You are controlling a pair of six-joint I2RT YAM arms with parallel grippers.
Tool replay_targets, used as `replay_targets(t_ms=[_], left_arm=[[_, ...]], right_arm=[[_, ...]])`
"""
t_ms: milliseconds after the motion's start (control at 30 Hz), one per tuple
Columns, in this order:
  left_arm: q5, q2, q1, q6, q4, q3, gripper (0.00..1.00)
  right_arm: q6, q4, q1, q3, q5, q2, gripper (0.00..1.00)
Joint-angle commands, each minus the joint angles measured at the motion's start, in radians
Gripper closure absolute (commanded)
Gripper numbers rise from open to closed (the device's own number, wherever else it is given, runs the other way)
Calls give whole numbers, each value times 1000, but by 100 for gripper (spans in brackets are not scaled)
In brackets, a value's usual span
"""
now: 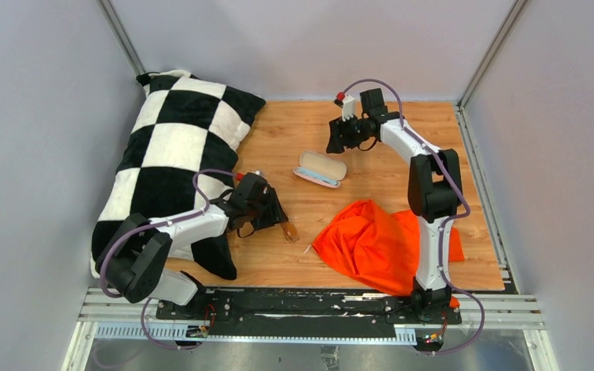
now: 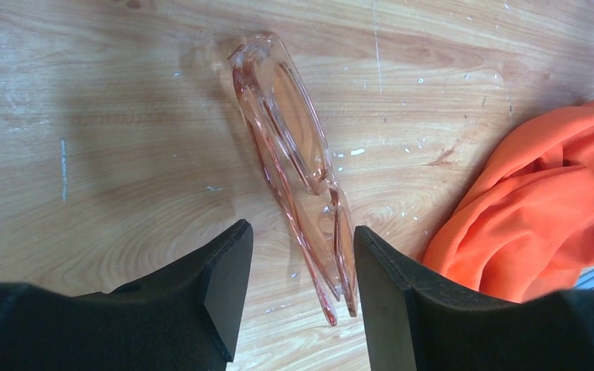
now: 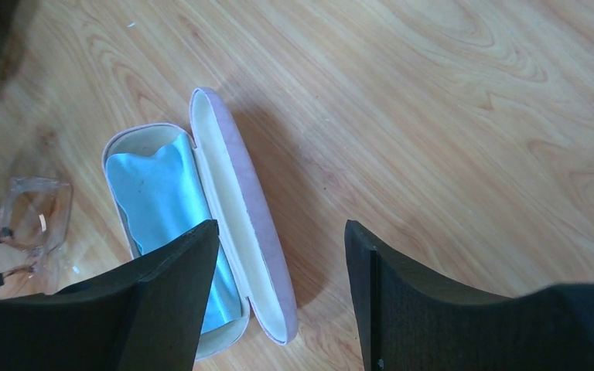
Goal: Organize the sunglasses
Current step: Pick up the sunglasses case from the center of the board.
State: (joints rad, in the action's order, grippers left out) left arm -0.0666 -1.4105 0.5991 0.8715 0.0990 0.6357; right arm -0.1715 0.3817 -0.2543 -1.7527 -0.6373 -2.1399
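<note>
One pair of sunglasses (image 2: 294,166) to deal w/, lying folded on the desk (image 2: 85,154), right under the left claw (image 2: 300,236). Left claw: jaws about half open, nothing held, one finger each side of the frame's near end. Long axis runs away from the claw, approx. in line w/ its reach, far end leaning a bit left in the wrist view. So a squeeze would go across the slim width, not the length. Near end sits closer to the finger on the orange cloth (image 2: 541,201) side; can't tell if touching. Right claw (image 3: 280,228): also open, empty, hovering over the open pink case (image 3: 236,178) w/ blue cloth (image 3: 162,193) inside, well apart from the glasses. Left arm clearly nearer. Prob. the grasp step, case the likely destination.
</note>
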Motion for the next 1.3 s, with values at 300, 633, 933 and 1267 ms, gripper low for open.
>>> replay_targets(t_ms=[300, 633, 933, 1267], left_arm=[[18, 19, 5, -23, 7, 4, 42], [5, -1, 6, -35, -2, 11, 42], [5, -17, 5, -42, 3, 15, 42], [0, -53, 4, -55, 13, 29, 41]], right_arm=[[57, 72, 79, -7, -368, -139, 36], [88, 19, 80, 72, -409, -111, 61], [70, -54, 6, 253, -139, 49, 80], [258, -276, -182, 488, 299, 255, 99]])
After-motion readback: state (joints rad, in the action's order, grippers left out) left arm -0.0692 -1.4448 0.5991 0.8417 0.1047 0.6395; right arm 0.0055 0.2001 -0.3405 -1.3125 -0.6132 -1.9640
